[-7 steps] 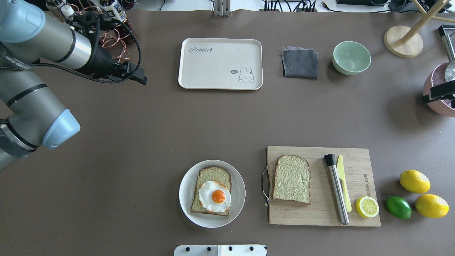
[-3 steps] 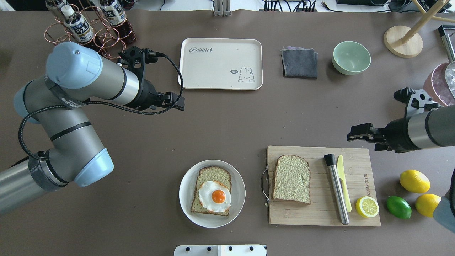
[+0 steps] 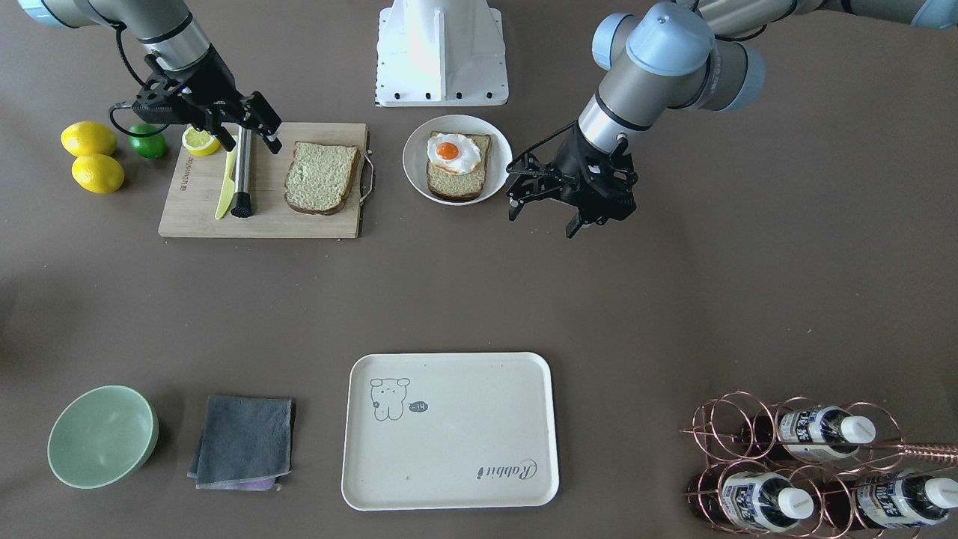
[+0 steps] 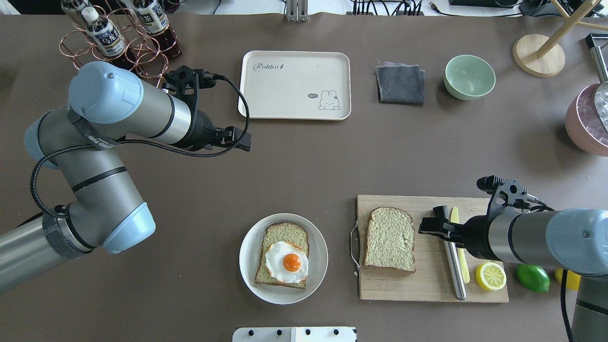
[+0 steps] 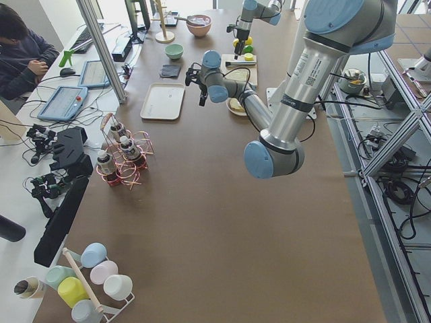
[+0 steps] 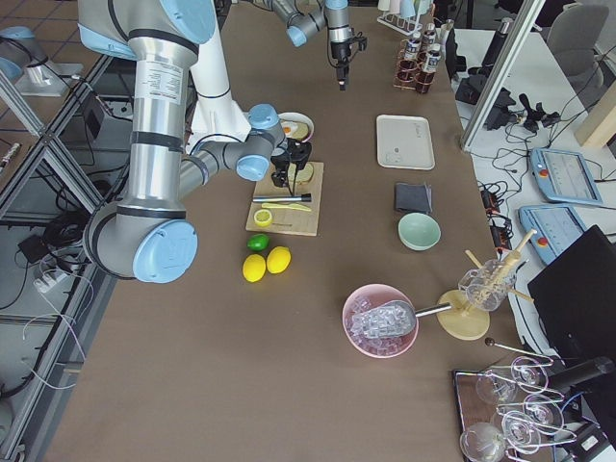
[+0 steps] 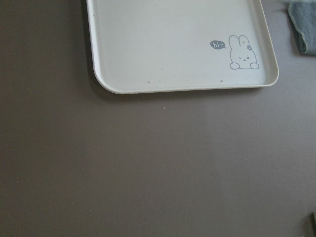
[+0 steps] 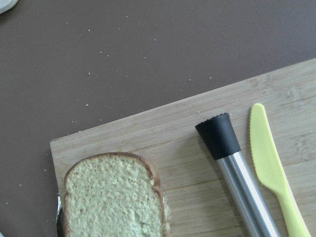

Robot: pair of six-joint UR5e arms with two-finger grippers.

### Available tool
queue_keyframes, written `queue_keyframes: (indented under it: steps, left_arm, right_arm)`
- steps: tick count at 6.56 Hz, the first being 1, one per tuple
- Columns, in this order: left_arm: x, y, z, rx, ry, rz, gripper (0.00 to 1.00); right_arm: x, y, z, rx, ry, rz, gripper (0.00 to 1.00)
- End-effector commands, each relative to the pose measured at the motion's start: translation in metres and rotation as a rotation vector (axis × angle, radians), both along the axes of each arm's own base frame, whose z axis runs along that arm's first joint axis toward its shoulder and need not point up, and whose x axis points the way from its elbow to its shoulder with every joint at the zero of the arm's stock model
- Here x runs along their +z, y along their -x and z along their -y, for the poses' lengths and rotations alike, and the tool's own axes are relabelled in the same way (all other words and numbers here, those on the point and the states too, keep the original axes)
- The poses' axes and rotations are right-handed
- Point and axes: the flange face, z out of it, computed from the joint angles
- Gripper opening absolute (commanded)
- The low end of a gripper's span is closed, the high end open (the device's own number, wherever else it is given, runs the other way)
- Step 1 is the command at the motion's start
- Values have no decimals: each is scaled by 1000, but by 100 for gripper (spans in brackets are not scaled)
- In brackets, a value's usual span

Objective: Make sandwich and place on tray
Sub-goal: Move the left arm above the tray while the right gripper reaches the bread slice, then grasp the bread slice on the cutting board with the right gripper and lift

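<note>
One bread slice lies on the round white plate with the fried egg on top. The second slice lies on the wooden cutting board and also shows in the right wrist view. The cream tray is empty at the far side and shows at the top of the left wrist view. My left gripper is open and empty, hovering between tray and plate. My right gripper is open and empty above the board, just right of the second slice.
A steel muddler, a yellow knife and a lemon half are on the board. A lime, a grey cloth, a green bowl, a bottle rack and a pink ice bowl stand around.
My left arm swung in from the left and its gripper moved right, toward the table's middle. My right arm came in from the right edge to above the cutting board.
</note>
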Motion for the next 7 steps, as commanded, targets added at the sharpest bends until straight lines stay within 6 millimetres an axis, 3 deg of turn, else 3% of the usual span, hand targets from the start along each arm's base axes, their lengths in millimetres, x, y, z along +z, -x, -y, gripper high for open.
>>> queue_keyframes:
  steps: [1, 4, 7]
  left_arm:
    - [0, 0, 0, 1, -2, -2, 99]
    - [-3, 1, -1, 1, -4, -5, 99]
    - [-3, 1, -1, 1, -4, -5, 99]
  right_arm:
    - [-4, 31, -32, -21, -36, 1, 91]
    - [13, 47, -28, -24, -58, 62, 81]
    - [23, 53, -29, -19, -59, 41, 60]
